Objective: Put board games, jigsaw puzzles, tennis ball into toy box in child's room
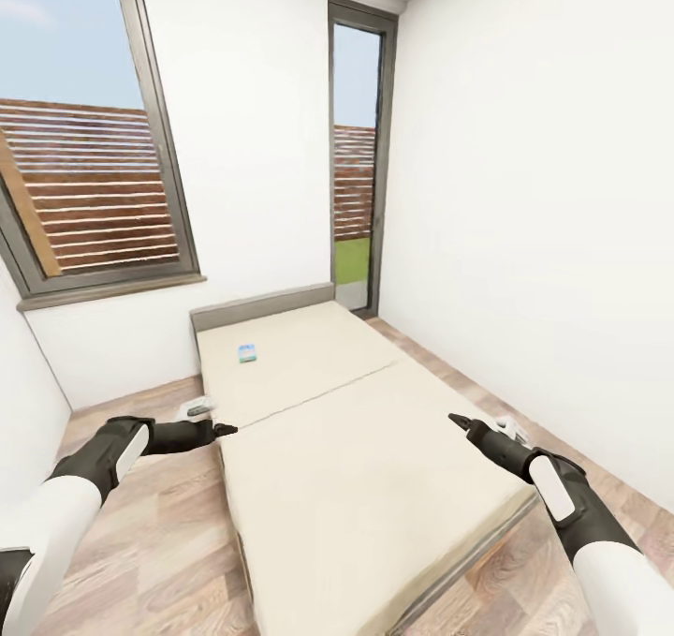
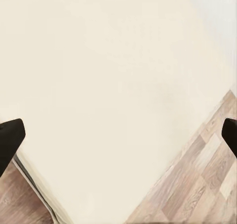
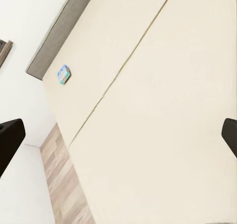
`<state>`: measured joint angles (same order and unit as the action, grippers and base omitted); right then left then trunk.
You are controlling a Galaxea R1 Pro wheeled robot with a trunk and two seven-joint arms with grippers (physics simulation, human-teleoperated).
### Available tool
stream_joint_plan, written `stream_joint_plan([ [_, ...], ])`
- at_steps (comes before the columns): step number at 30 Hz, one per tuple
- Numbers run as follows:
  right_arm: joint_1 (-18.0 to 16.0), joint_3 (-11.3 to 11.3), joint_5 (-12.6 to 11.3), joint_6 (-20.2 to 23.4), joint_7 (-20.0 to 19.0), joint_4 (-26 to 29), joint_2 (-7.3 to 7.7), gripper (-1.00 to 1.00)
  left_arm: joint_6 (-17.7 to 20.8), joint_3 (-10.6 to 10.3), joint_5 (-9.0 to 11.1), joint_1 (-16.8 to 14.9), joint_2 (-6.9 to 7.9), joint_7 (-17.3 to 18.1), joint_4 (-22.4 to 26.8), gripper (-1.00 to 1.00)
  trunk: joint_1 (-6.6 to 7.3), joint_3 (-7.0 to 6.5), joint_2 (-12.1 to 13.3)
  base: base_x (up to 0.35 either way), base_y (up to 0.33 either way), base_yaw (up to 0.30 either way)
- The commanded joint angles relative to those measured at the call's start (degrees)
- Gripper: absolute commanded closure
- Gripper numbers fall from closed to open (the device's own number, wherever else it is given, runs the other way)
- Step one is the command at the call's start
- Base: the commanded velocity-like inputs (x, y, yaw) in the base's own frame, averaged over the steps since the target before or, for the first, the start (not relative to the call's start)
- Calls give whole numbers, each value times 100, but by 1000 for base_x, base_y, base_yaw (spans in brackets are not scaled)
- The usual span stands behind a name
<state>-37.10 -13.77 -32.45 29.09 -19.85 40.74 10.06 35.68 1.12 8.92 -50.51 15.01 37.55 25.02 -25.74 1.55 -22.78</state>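
- Your left claw (image 1: 223,427) hangs over the near left edge of the bed (image 1: 374,486), and your right claw (image 1: 459,421) hangs over the right side of the mattress; both are empty.
- Both wrist views show the black fingertips far out at opposite edges of the picture, so both claws read as spread wide, with nothing between the fingers.
- My guess is that you hold the arms forward and apart like this to keep them clear while you drive up to the bed, ready to reach once you are close.
- One board game (image 1: 247,353), a small bluish box, lies flat on the far half of the mattress, near the grey headboard (image 1: 262,306) and well apart from either claw. The right wrist view shows it too (image 3: 63,74), close to the headboard.
- I can make out just this one game box on the mattress. You will need to move closer before either arm can get to it.
- The mattress is beige and smooth, with a seam running across it between the near and far halves; a flat box on it may call for a grip at its edge.
- Around you is a white-walled room with a wood-plank floor (image 1: 168,542), a large grey-framed window (image 1: 94,168) on the left and a tall narrow window (image 1: 356,149) past the head of the bed.
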Motion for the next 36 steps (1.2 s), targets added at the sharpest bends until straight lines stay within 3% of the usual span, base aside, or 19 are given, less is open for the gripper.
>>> stream_joint_plan([
  [1,-8,-20,-20,45,-10,1,-4,-100,44,11,31,-3,2,5,3,-100,-4,14,-14,0,281,-277],
  [36,-8,-20,-20,45,-10,-5,-4,-100,44,11,31,-3,10,7,3,-100,-4,14,-14,19,282,-278],
])
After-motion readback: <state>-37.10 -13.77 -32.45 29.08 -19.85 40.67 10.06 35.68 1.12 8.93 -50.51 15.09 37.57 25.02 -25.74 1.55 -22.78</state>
